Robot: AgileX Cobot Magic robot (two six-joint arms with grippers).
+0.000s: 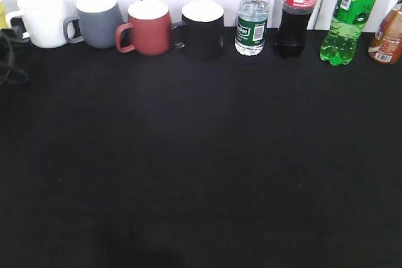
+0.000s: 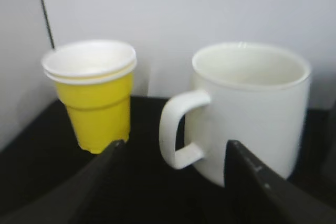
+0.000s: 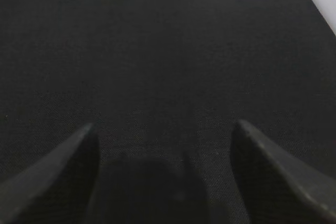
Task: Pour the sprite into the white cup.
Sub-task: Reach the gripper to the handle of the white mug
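your wide all-white ceramic mug sits at the table's back left corner, the tall translucent green plastic bottle near the back right. your left gripper spreads wide facing the mug handle; your right gripper spreads wide over bare black tabletop.

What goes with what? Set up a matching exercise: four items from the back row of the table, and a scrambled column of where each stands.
Column 1:
1. white cup
2. sprite
3. brick-red mug
4. water bottle

Column 2:
A. between the black mug and the cola bottle
B. beside the yellow paper cup
C. right of the cola bottle
D. between the grey mug and the black mug

Pairs: 1-B, 2-C, 3-D, 4-A
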